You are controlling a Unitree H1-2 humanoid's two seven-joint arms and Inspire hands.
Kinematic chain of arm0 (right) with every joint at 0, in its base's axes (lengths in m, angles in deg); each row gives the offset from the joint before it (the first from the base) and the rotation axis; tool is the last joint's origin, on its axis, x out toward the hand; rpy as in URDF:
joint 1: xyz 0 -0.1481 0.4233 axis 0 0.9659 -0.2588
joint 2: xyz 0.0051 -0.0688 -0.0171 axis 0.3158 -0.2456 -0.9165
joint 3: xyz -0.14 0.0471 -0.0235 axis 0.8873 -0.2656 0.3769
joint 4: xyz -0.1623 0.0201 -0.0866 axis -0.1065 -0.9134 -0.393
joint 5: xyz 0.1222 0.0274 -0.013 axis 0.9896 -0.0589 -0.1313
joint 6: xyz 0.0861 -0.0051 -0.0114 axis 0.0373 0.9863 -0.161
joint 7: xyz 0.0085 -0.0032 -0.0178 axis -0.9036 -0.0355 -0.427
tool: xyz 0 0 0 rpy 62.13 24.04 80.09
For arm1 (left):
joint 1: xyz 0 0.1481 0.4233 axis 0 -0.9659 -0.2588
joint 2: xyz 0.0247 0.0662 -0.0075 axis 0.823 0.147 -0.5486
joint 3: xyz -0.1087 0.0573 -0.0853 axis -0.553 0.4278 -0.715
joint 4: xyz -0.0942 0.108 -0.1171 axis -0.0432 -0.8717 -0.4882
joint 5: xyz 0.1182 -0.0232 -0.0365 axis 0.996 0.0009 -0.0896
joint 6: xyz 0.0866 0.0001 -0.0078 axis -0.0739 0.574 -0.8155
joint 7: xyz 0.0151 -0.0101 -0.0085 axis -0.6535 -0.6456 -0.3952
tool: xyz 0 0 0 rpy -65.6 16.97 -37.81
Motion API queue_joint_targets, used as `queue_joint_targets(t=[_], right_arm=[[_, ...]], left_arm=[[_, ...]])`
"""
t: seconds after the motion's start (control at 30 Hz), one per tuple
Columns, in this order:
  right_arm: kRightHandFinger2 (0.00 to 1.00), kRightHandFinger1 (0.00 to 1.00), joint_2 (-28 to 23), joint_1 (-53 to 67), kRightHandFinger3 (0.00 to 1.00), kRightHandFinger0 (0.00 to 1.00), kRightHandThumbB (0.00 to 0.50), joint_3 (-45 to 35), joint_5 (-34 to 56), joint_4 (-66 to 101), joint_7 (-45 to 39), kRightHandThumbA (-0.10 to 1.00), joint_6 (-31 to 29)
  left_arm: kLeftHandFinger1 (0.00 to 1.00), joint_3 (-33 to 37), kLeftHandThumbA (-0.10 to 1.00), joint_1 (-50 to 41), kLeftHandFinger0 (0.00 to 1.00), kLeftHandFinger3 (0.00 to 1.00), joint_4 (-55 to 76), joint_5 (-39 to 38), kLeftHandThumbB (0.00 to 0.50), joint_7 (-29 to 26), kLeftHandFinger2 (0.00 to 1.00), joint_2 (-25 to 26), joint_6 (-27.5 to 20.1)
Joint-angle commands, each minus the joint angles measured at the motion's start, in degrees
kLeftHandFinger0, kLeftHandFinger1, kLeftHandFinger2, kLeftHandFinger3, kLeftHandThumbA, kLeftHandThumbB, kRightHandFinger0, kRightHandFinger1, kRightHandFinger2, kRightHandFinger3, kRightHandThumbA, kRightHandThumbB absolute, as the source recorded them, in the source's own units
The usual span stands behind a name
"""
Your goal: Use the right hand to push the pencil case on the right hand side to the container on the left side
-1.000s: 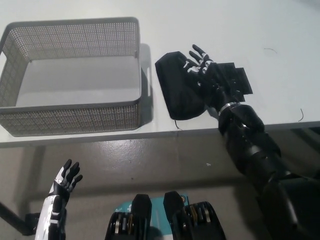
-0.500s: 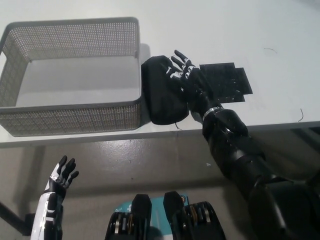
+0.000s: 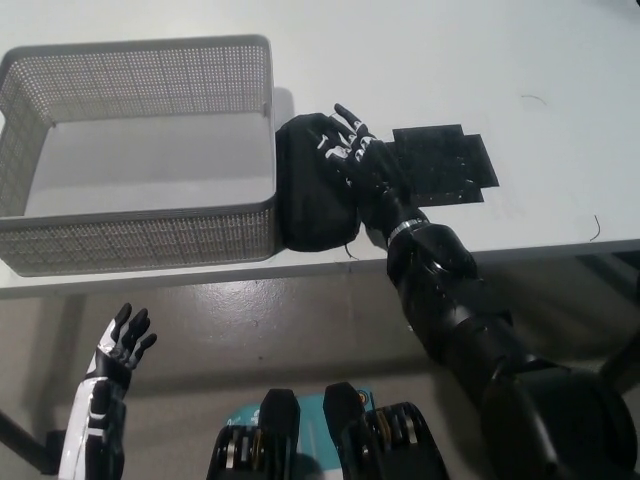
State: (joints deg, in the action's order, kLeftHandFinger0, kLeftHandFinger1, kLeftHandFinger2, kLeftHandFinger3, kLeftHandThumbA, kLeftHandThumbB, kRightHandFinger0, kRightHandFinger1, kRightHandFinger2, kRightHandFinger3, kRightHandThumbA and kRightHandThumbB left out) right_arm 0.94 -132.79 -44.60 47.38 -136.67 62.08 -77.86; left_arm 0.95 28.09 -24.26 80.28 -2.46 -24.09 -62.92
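The black pencil case lies on the white table, its left side pressed against the right wall of the grey mesh container. My black right hand rests flat on the case's upper right part, fingers spread, holding nothing. The white left hand hangs low at the lower left, below the table edge, fingers apart and empty.
A flat black square patch lies on the table just right of my right hand. The table's front edge runs close below the case. A thin dark thread lies near the right edge.
My right hand slid the pencil case leftwards until it met the container's right wall. The container stayed in place. The black patch, earlier under the hand, is uncovered.
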Motion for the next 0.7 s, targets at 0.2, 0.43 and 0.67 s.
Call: queue_joint_targets(t=[0.2,0.43,0.67], right_arm=[[1.0,1.0,0.52,-3.19,1.0,1.0,0.349,-0.76,0.9,1.36,-1.49,1.0,-2.01],[1.0,1.0,-3.4,-2.91,1.0,1.0,0.354,-0.8,0.66,5.88,-1.42,1.0,-4.42],[1.0,1.0,-8.12,0.33,1.0,1.0,0.355,0.5,-1.2,20.84,0.27,1.0,-3.69]], left_arm=[[1.0,-0.54,1.0,0.31,1.0,1.0,1.82,-0.58,0.247,0.83,1.0,0.42,-2.03],[1.0,-1.01,1.0,-0.11,1.0,1.0,1.83,-0.3,0.234,1.06,1.0,0.55,-2.03],[1.0,-0.78,1.0,0.12,1.0,1.0,1.59,-0.14,0.235,1.22,1.0,0.14,-2.03]])
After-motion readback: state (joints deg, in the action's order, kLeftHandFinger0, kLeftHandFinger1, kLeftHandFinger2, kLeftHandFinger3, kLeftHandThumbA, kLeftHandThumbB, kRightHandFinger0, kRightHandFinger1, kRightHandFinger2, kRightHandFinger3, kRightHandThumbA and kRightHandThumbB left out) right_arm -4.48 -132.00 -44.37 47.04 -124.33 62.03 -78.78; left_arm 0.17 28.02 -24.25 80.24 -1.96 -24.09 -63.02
